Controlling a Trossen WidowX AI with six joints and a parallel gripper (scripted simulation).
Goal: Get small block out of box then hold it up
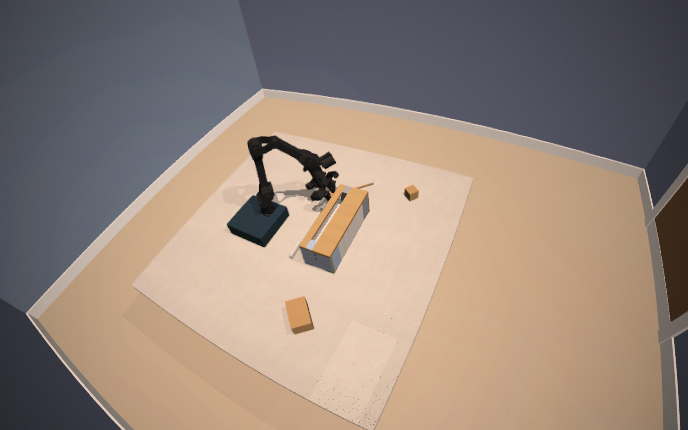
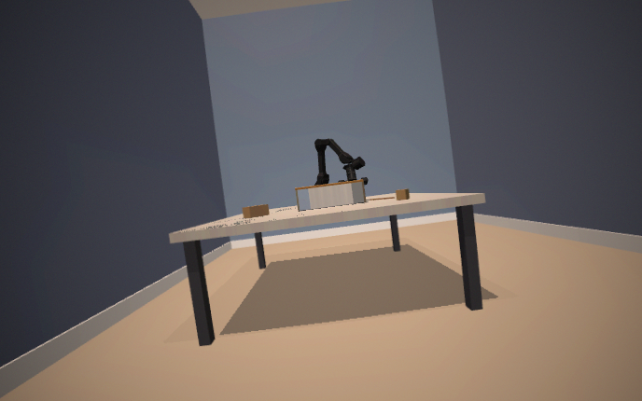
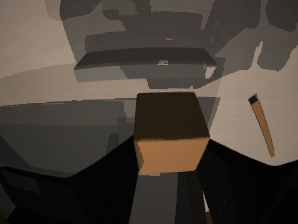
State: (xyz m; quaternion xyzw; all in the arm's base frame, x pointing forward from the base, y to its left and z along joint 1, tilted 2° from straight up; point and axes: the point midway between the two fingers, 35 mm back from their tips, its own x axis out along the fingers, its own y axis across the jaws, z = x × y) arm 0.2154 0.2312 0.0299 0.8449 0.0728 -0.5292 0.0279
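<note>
The small orange-brown block [image 3: 172, 155] is between the two black fingers in the wrist view. My gripper [image 3: 165, 140] is shut on it. A grey raised strip [image 3: 100, 75] lies just beyond the block. The box [image 1: 348, 215] [image 2: 331, 195] has an orange wooden top with a long slot and stands upright on the table. In the top view my gripper is low beside the far end of the box, on the side of the robot base. The block is hidden in the top and exterior views, and its height above the table is hard to tell.
A thin wooden stick [image 1: 365, 185] [image 2: 381, 198] [image 3: 263, 127] lies past the far end of the box. A pale rod [image 1: 294, 252] lies by its near end. A wooden cube [image 1: 411, 193] [image 2: 402, 194] and a larger wooden block [image 1: 298, 314] [image 2: 255, 211] stand apart on the table.
</note>
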